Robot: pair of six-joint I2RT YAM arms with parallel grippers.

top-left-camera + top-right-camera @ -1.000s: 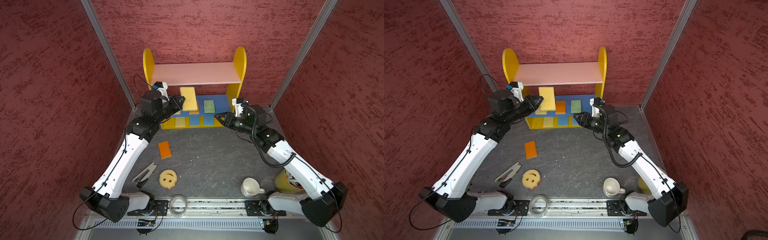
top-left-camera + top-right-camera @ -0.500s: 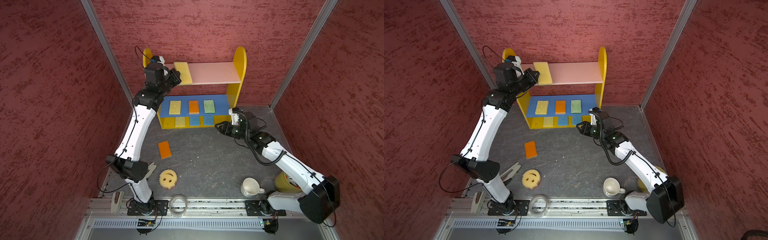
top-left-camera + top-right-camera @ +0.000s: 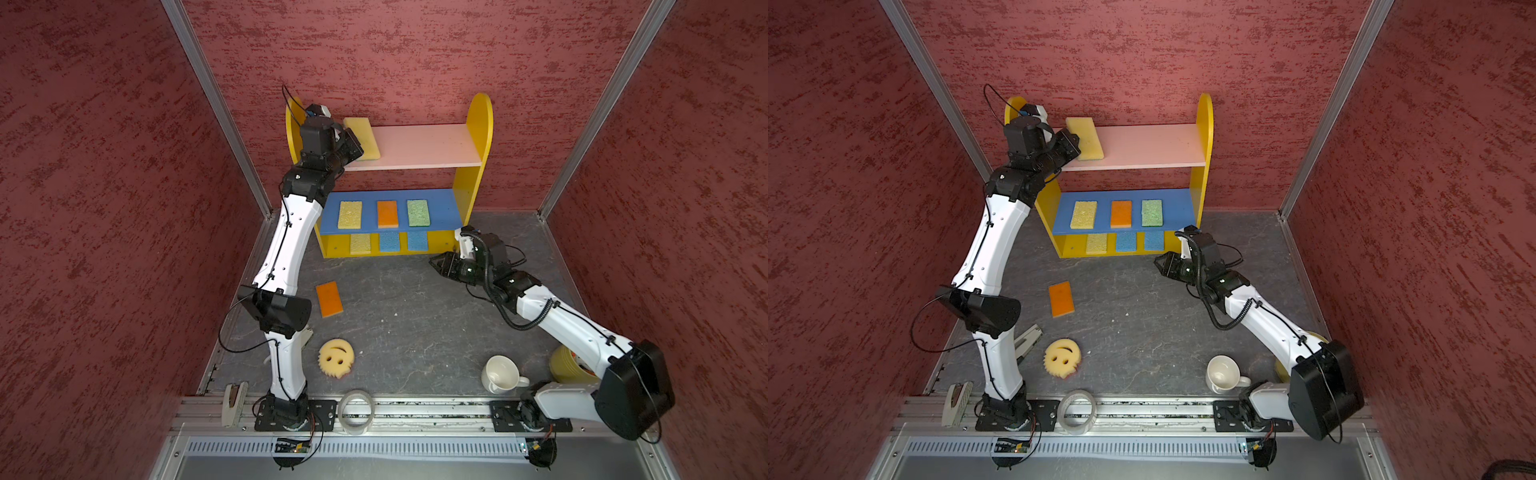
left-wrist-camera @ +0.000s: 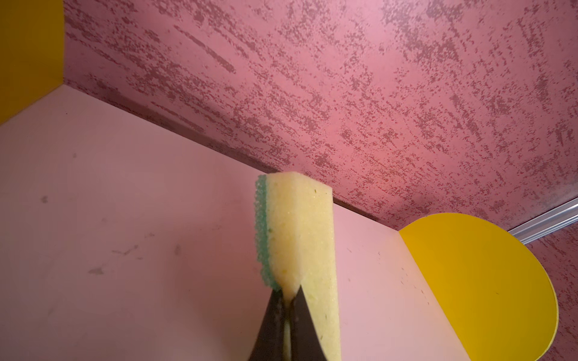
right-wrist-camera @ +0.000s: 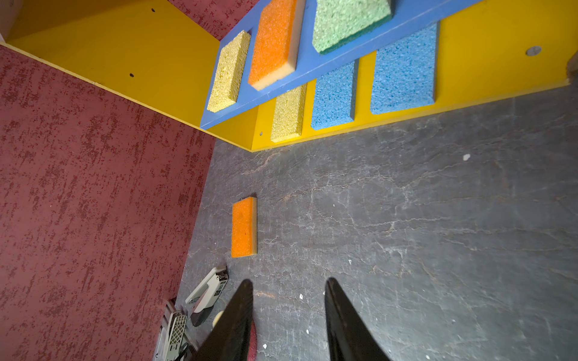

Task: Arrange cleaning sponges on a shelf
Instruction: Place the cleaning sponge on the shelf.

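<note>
Your left fingers (image 4: 272, 328) pinch one end of a pale yellow porous foam sponge (image 4: 300, 231) with a rough green backing. They hold it over the shelf's smooth pink upper board (image 3: 424, 145), at the end nearest your left arm. You cannot tell whether it touches the board. Your right fingers (image 5: 234, 315) stand spread, holding nothing, above the cracked grey table (image 5: 406, 218). An orange foam rectangle (image 3: 329, 299) and a round yellow smiley sponge (image 3: 336, 358) lie flat on the table.
</note>
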